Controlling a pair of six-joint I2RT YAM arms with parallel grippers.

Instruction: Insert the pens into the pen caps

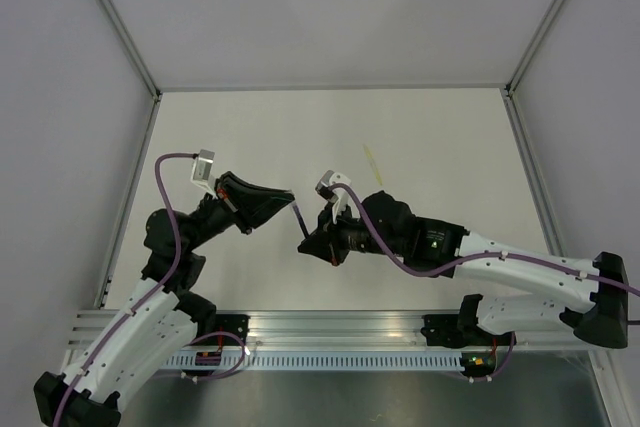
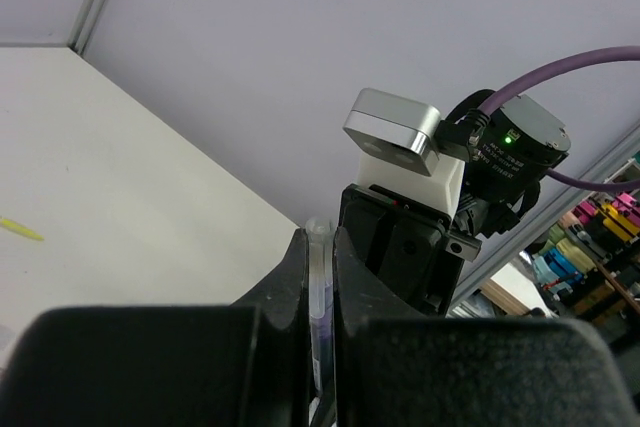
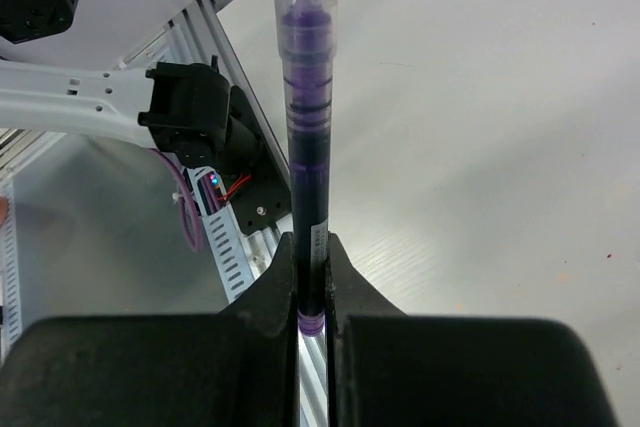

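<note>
If misaligned, pen (image 3: 303,127): likely jamming or skewing against cap (image 2: 318,292).
Right gripper (image 3: 308,259): clamping pen.
Left gripper (image 2: 319,252): clamping cap.

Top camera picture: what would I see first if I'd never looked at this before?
The left gripper and right gripper meeting mid-table, both pinching one dark, purple-inked pen between them. Then a lone pale yellow pen lying on the white table beyond them.
</note>
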